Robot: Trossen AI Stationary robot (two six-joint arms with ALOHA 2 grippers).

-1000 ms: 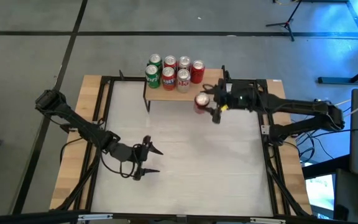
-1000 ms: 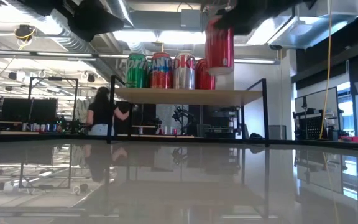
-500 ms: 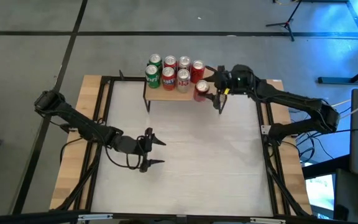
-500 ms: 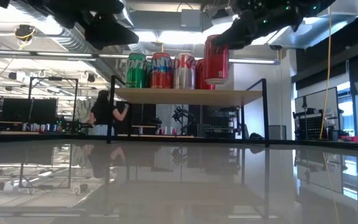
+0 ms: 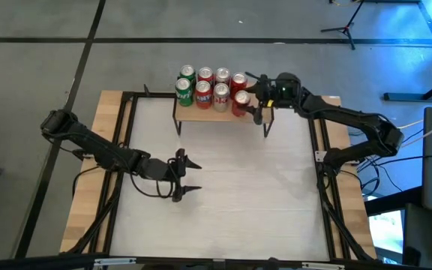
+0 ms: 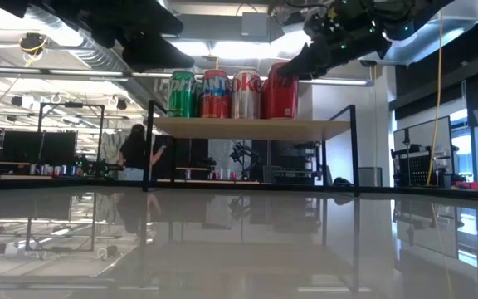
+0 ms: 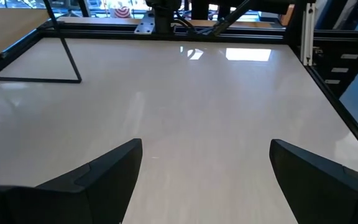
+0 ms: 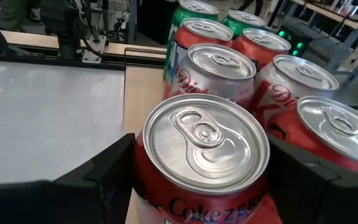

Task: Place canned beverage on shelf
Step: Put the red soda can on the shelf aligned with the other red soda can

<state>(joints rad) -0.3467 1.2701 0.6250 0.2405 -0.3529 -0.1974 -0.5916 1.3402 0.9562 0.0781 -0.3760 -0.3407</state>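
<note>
The shelf (image 5: 201, 112) is a light-wood board on black legs at the table's far edge; it also shows in the low view (image 6: 247, 127). Several green, red and silver cans (image 5: 205, 86) stand on it. A red cola can (image 5: 240, 102) stands upright at its right end, in the near row. My right gripper (image 5: 250, 99) is shut on this can and reaches in from the right. My left gripper (image 5: 184, 180) is open and empty above the table's middle left, and its wrist view shows only bare table between the fingers (image 7: 204, 180). My right gripper pinches the red can's upper side walls (image 8: 143, 163) between its two fingers, one on each side just below the rim. The fingers (image 6: 305, 60) come slanting down from the table's right. The can stands upright, its base on the shelf board (image 6: 280, 118).
The other cans (image 8: 229, 62) stand close beside and behind the held can. A black metal frame (image 5: 317, 150) runs round the white tabletop (image 5: 223, 195). A person (image 6: 135, 154) stands far off in the room beyond the table.
My right gripper has carried the red can toward the far edge and down. The can was clear of the shelf, then tilted, and now stands upright on the shelf's right end. My left gripper has drifted a little toward the right and far edges, still open.
</note>
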